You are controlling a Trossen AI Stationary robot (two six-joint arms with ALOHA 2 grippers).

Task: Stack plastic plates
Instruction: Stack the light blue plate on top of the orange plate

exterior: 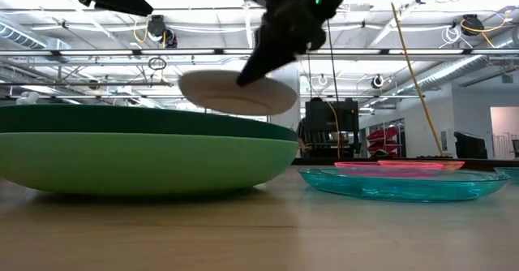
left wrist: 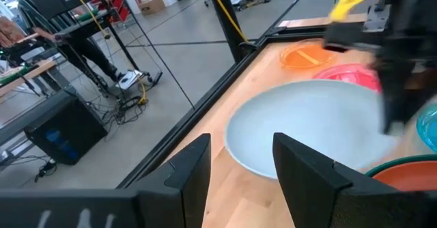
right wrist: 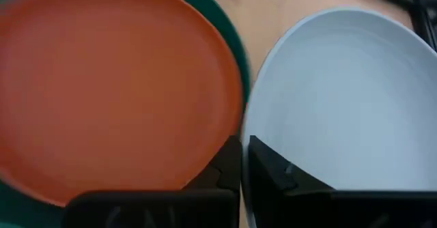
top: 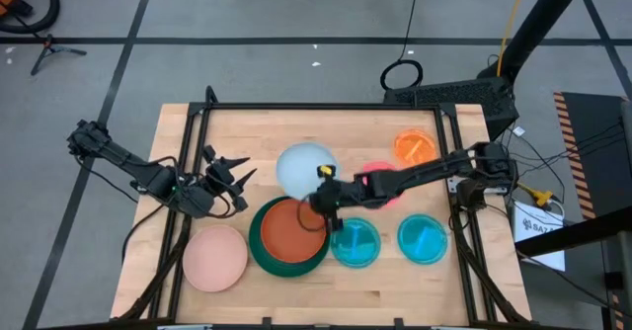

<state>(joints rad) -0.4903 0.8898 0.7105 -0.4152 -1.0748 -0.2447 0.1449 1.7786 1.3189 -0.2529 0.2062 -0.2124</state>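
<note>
The pale blue plate (top: 304,165) (exterior: 239,93) (left wrist: 307,125) hangs in the air in my right gripper (top: 324,200) (right wrist: 244,166), which is shut on it. Beside it is a stack: the rust orange plate (top: 289,229) (right wrist: 116,91) lies in the dark green plate (exterior: 146,118), which sits in the light green plate (exterior: 146,161). The salmon pink plate (top: 215,258), two translucent blue plates (top: 355,242) (top: 423,239), the bright orange plate (top: 415,145) and the hot pink plate (top: 380,184) lie flat on the table. My left gripper (top: 235,172) (left wrist: 240,163) is open, left of the pale blue plate and touching nothing. My right gripper pinches the pale blue plate's rim (right wrist: 247,129) on the side toward the stack, one finger (right wrist: 283,177) on the inner face and one outside. It comes slanting down from above. The plate is lifted clear of the table, nearly level and slightly tilted, beside and above the stack.
My right arm (top: 415,175) reaches across the hot pink plate from the table's right side. A black frame rail (top: 326,106) runs around the table's far, left and right edges. Bare wood shows near the front edge (top: 395,295) and at the far left (top: 227,132).
</note>
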